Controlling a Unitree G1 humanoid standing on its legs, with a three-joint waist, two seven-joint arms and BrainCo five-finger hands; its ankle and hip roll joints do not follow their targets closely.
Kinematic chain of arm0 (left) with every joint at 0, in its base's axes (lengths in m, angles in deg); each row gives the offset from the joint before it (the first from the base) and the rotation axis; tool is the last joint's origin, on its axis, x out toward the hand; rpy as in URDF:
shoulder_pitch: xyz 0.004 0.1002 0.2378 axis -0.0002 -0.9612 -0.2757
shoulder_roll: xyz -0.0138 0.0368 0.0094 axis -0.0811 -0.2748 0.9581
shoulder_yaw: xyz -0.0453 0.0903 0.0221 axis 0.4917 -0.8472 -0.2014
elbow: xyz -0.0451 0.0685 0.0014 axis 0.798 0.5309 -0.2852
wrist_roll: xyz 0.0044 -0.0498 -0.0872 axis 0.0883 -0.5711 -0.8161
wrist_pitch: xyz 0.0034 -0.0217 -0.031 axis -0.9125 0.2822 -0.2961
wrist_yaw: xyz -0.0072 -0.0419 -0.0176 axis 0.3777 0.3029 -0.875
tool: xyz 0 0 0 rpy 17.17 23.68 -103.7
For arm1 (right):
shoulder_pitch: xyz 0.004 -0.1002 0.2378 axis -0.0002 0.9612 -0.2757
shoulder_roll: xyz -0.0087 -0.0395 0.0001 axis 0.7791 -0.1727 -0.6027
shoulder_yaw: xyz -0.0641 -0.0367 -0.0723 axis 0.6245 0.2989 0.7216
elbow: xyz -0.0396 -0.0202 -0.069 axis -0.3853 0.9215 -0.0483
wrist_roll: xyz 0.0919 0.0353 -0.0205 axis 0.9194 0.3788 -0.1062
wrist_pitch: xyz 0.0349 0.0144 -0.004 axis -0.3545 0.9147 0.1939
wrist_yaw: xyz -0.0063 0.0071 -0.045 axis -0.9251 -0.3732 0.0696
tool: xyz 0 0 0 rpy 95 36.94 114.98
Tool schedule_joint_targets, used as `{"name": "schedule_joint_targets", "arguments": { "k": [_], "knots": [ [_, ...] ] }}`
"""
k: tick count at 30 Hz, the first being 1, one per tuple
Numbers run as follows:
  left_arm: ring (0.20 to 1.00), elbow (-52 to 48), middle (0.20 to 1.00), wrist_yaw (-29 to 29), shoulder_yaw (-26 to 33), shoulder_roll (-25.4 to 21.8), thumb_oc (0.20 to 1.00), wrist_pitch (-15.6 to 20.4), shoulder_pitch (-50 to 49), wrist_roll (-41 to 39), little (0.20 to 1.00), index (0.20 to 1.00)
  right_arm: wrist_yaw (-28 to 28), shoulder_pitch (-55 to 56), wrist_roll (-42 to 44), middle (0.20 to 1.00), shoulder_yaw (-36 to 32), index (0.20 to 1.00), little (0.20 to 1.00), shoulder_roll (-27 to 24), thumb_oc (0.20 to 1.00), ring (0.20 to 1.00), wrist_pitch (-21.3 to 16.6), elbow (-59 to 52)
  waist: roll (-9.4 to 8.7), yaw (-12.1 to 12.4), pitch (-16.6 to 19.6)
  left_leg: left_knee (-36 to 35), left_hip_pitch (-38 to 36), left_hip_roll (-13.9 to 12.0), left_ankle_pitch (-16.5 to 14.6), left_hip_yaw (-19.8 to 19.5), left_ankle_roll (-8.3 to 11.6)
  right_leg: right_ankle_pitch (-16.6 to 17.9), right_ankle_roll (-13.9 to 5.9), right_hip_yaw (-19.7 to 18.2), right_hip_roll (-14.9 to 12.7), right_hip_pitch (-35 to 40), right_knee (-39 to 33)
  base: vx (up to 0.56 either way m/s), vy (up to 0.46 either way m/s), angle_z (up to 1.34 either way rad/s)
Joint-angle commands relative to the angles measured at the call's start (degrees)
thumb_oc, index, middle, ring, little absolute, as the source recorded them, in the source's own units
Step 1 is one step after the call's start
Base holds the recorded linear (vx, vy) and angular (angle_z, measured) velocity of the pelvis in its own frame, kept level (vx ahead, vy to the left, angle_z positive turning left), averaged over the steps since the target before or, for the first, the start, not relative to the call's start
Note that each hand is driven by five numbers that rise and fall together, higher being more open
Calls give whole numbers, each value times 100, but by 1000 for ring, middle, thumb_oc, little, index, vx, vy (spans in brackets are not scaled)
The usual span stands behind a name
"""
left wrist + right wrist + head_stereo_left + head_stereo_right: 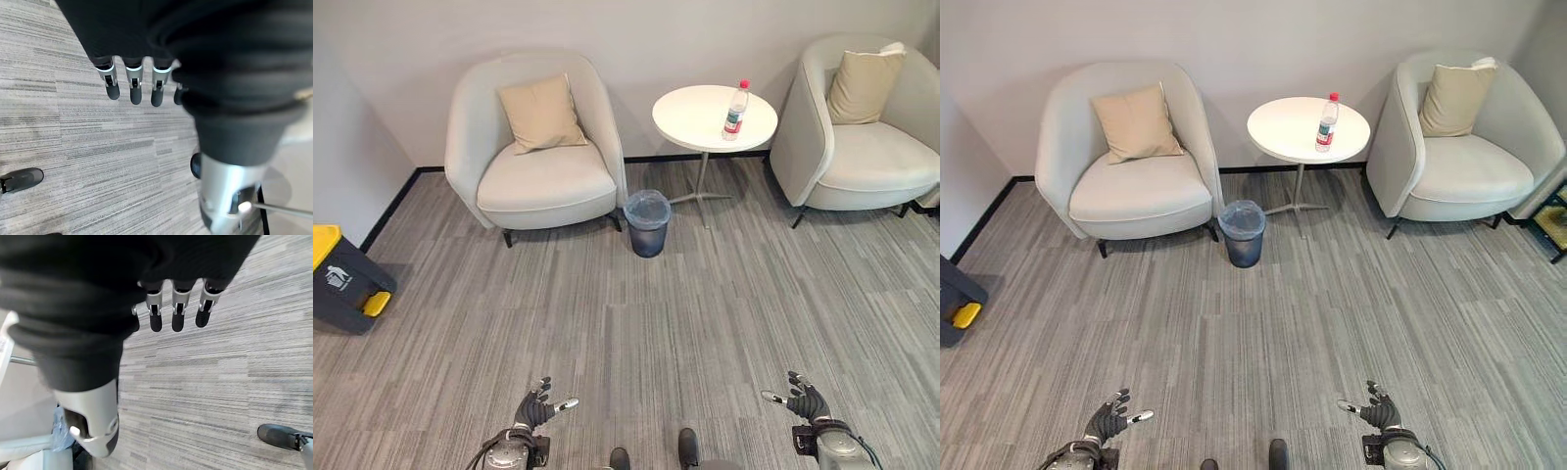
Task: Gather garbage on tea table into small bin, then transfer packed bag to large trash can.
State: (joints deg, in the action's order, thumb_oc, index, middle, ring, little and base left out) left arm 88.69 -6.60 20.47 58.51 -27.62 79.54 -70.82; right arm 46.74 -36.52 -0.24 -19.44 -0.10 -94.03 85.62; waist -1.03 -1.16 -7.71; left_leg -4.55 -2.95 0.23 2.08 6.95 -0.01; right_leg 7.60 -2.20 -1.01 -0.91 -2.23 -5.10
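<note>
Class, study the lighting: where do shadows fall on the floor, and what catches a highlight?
Left eye view: soft, even light; faint shadows lie under the left armchair and at the foot of the bin; the table top shows no harsh glare. Left wrist view: a bright highlight sits on the left hand, on its silver thumb. Right wrist view: the right hand carries a smaller one.

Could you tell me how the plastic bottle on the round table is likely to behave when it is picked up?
The bottle stands upright, tall and narrow, near the edge of the round table, so a sideways nudge would probably tip it and let it roll. It looks like clear thin plastic, so it is likely light and may dent under a firm squeeze.
</note>
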Motion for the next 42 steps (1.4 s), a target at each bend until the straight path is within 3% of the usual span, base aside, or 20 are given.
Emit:
{"name": "schedule_joint_targets", "arguments": {
  "k": [1, 5, 7, 15, 16, 21, 22, 24, 28, 29, 30, 32, 34, 36, 37, 38, 42],
  "knots": [
    [1000, -207, 1000, -153, 226, -251, 1000, 249, 168, -236, 1000, 1000, 130, -382, 243, 1000, -76, 1000, 1000, 3, 1000, 1000, -158, -110, -150, 28, -71, 1087, 399, 227, -1078, -341, -44, -1120, -466, 201, -431, 147, 710, 19, 66, -19],
    [1000, -316, 1000, -182, 261, -303, 1000, 238, 193, -260, 1000, 1000, 141, -451, 251, 1000, -61, 1000, 1000, 13, 1000, 1000, -149, -240, -123, 18, -177, 1134, 404, 220, -1191, -249, -139, -1198, -558, 160, -403, -243, 1371, 26, 63, -19],
    [1000, -357, 1000, -213, 338, -311, 1000, 256, 143, -222, 1000, 1000, 139, -432, 215, 1000, -60, 1000, 1000, 17, 1000, 1000, -159, -442, -89, 21, -274, 1157, 313, 175, -1274, -139, -149, -1138, -642, 344, -452, -586, 1816, 99, 56, -32],
    [1000, -215, 1000, -248, 349, -237, 1000, 243, 139, -258, 1000, 1000, 161, -436, 87, 1000, 5, 1000, 1000, -37, 1000, 1000, -141, -669, -56, -86, -392, 884, -343, 159, -1492, -45, -80, -657, -656, 1190, -698, -1036, 974, 190, -59, -39],
    [1000, -173, 1000, -260, 361, -210, 1000, 238, 160, -254, 1000, 1000, 161, -411, 24, 1000, 9, 1000, 1000, -47, 1000, 1000, -130, -726, -49, -98, -419, 864, -494, 121, -1547, -29, -18, -567, -678, 1511, -806, -1174, 851, 164, -85, -8],
    [1000, -120, 1000, -234, 358, -129, 1000, 273, 26, -197, 1000, 1000, 131, -181, -33, 1000, -62, 1000, 1000, -95, 1000, 1000, -180, -878, -34, -155, -264, 915, -789, 2, -1636, -127, 160, -511, -551, 1614, -789, -939, 744, 328, -209, 20],
    [1000, -116, 1000, -194, 332, -46, 1000, 251, 7, -286, 1000, 1000, 116, -141, -3, 1000, -96, 1000, 1000, -122, 1000, 1000, -215, -950, 61, -173, -211, 1274, -733, -237, -1273, -150, 416, -558, -439, 1651, -644, -774, 712, 218, -261, 22],
    [1000, -53, 1000, -173, 289, -5, 1000, 243, 41, -301, 1000, 1000, 91, -94, 46, 1000, -94, 1000, 1000, -138, 1000, 1000, -255, -997, 98, -202, -191, 1804, -527, -497, -816, -137, 632, -683, -266, 1660, -486, -544, 570, 264, -317, 7],
    [1000, 12, 1000, -117, 172, 54, 1000, 198, 160, -366, 1000, 1000, 127, -147, 80, 1000, -35, 1000, 1000, -204, 1000, 1000, -245, -948, 68, -194, -256, 2670, -14, -700, -258, -137, 656, -960, -30, 1600, -281, -126, 277, 166, -186, -5],
    [1000, 12, 1000, -117, 172, 53, 1000, 198, 161, -366, 1000, 1000, 128, -148, 80, 1000, -35, 1000, 1000, -203, 1000, 1000, -244, -948, 67, -197, -253, 2677, -6, -699, -261, -141, 656, -960, -30, 1603, -282, -129, 275, 270, -212, -11],
    [1000, 32, 1000, -119, 96, 74, 1000, 205, 256, -389, 1000, 1000, 154, -164, 140, 1000, -33, 1000, 1000, -224, 1000, 1000, -245, -941, 4, -108, -365, 2711, 459, -557, -525, -202, 514, -1072, -26, 1489, -264, 92, 142, 219, -131, -1],
    [1000, -22, 1000, -95, 40, 69, 1000, 181, 258, -350, 1000, 1000, 141, -115, 136, 1000, -55, 1000, 1000, -256, 1000, 1000, -238, -1018, -73, -41, -431, 2458, 889, -389, -798, -204, 401, -1176, -48, 1422, -290, 211, 111, 202, -102, 10],
    [1000, -23, 1000, -97, 21, 60, 1000, 179, 251, -330, 1000, 1000, 140, -108, 146, 1000, -55, 1000, 1000, -254, 1000, 1000, -246, -1006, -109, -22, -452, 2259, 1031, -290, -839, -228, 372, -1216, -50, 1383, -315, 242, 135, 173, -42, -19],
    [1000, -32, 1000, -90, 9, 25, 1000, 168, 228, -289, 1000, 1000, 167, -97, 145, 1000, -13, 1000, 1000, -224, 1000, 1000, -239, -926, -55, 147, -514, 1429, 1593, -73, -242, -365, 424, -1346, -41, 1241, -106, 471, 91, 289, -53, -22],
    [1000, -32, 1000, -91, 8, 24, 1000, 168, 226, -289, 1000, 1000, 167, -98, 145, 1000, -12, 1000, 1000, -223, 1000, 1000, -242, -922, -65, 148, -518, 1390, 1563, -64, -225, -361, 425, -1353, -43, 1238, -115, 481, 91, 287, 1, 2],
    [1000, -45, 1000, -115, 29, 24, 1000, 181, 207, -309, 1000, 1000, 218, -141, 127, 1000, 33, 1000, 1000, -193, 1000, 1000, -225, -840, -18, 284, -541, 978, 1859, -5, 108, -433, 482, -1463, -56, 1112, 22, 653, 95, 313, 22, 1],
    [1000, 8, 1000, -157, 80, 14, 1000, 185, 187, -312, 1000, 1000, 248, -181, 84, 1000, 94, 1000, 1000, -127, 1000, 1000, -189, -750, -39, 459, -520, 569, 2062, -24, 365, -170, 504, -1687, -60, 806, 118, 1060, 97, 399, 93, -49]
  ]
}}
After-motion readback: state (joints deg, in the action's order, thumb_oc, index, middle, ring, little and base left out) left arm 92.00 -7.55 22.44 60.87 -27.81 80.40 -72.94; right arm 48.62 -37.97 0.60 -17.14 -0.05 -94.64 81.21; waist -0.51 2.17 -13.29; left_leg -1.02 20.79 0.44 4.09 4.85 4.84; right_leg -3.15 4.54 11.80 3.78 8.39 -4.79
